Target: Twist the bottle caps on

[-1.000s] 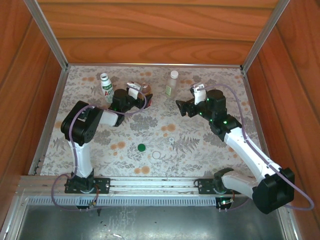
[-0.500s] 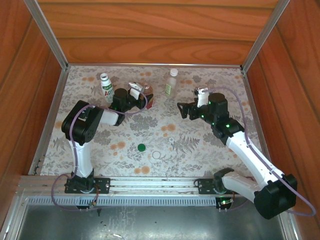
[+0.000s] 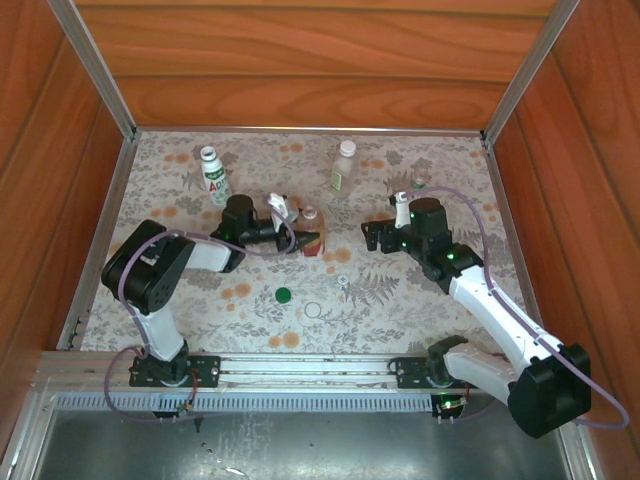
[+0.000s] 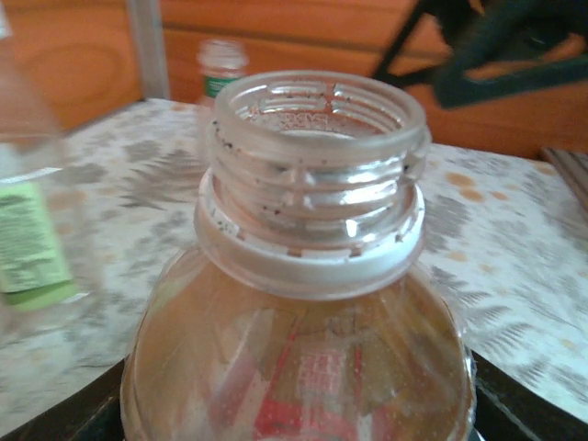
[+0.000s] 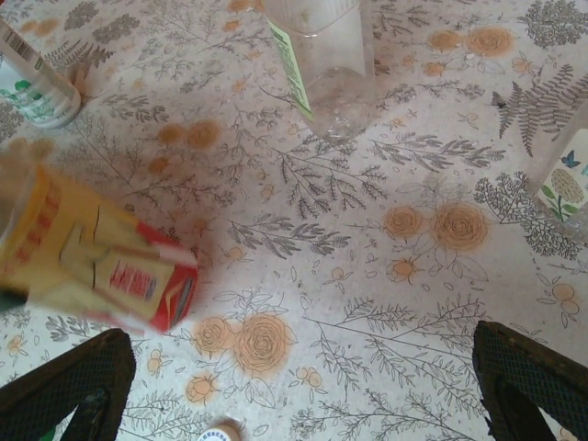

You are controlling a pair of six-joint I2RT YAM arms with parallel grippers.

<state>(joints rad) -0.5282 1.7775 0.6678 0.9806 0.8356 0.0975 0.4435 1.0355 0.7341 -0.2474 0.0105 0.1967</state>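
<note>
Bottle work on the flowered table (image 3: pixel 470 165): the left gripper (image 3: pixel 296 240) is clenched on the amber bottle (image 4: pixel 308 303), its dark fingers (image 4: pixel 55 418) pressing both sides of the bottle's lower body. The threaded neck rises uncapped straight in front of the wrist camera. The red label shows through the brown plastic between the jaws. Whether the bottle's base rests on the table cannot be told. The right gripper (image 5: pixel 303 395) stands released, jaws spread wide and holding nothing, its tips facing the left gripper across a gap of bare cloth. From the right gripper, the amber bottle is ahead and off to the left, blurred. The clear bottle (image 5: pixel 322 55) with the greenish label stands farther ahead, and the white bottle (image 5: pixel 28 83) is beyond the amber one at far left. A short clear bottle (image 3: pixel 418 184) stands just behind the right gripper's wrist. A small white cap (image 5: pixel 220 430) lies on the cloth just ahead of the right gripper, between its fingers and closer to the left one. The dark green cap (image 3: pixel 283 294) lies on the base side of the left gripper, well apart from it. A clear cap (image 3: pixel 313 311) lies near the green one, on the side toward the right arm.
</note>
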